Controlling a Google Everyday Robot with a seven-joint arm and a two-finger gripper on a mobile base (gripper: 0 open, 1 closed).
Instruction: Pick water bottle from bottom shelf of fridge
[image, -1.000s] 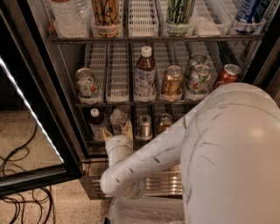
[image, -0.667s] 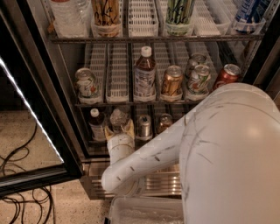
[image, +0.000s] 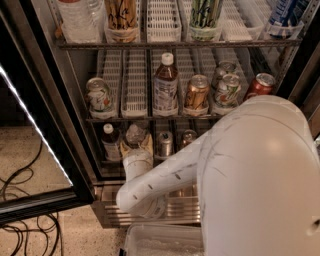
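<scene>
The fridge (image: 75, 150) stands open, with its glass door (image: 30, 150) swung out to the left. On the bottom shelf (image: 107, 162) the water bottle (image: 134, 133), small, clear and crinkly, stands in the second lane from the left. My gripper (image: 136, 145) reaches in from below at the end of the white arm (image: 165, 180). Its tan fingers (image: 148, 142) stand open on both sides of the bottle's lower body, which they hide. A white-capped bottle of dark liquid (image: 110, 142) stands just left of it.
A silver can and a copper-coloured one stand right of the gripper on the bottom shelf. The middle shelf holds cans (image: 98, 96) and a labelled brown bottle (image: 165, 85). My white arm housing (image: 260, 175) fills the right side. Cables (image: 25, 190) lie on the floor at left. A white bin (image: 160, 240) sits below.
The arm and gripper have edged slightly inward at the water bottle. Nothing else has moved.
</scene>
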